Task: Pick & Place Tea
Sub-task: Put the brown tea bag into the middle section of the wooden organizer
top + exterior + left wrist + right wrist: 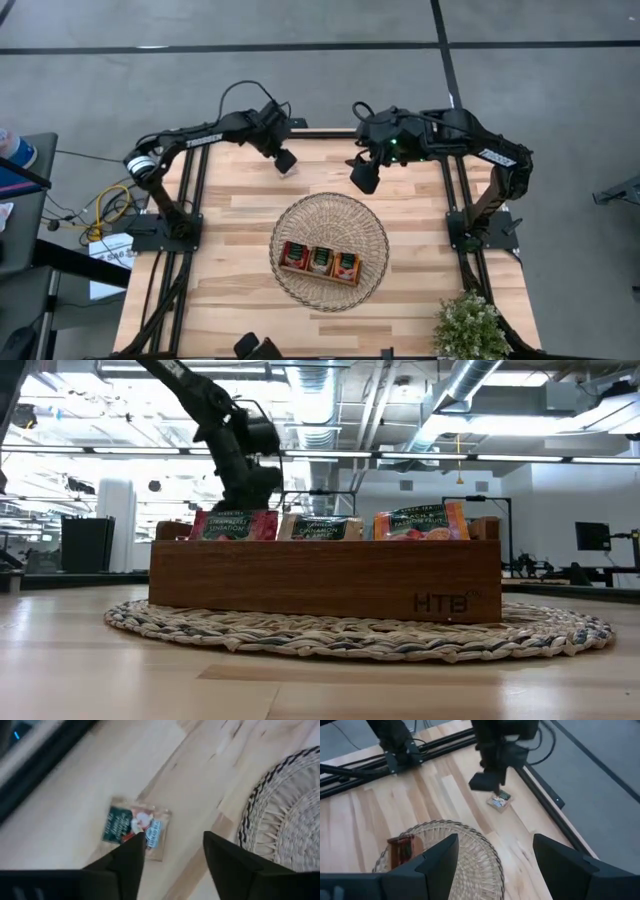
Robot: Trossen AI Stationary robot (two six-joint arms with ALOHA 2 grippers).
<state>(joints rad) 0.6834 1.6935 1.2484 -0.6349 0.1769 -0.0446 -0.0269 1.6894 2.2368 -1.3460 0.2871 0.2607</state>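
One pale tea sachet [134, 826] with a dark green label lies flat on the table near its far edge, left of the round wicker basket [372, 222]; it also shows in the right wrist view [499, 801]. My left gripper [172, 852] is opening as it moves well above the sachet. I see no touch. The brown wooden tray [320, 262] stands in the basket with red, pale and orange sachets [330, 525] upright in its three compartments. My right gripper [495, 857] is open and empty above the basket's far rim.
A green plant [470, 325] stands at the table's near right corner. A dark object [255, 347] sits at the near edge. The arms' black frames run along both table sides. Bare wood lies left and right of the basket.
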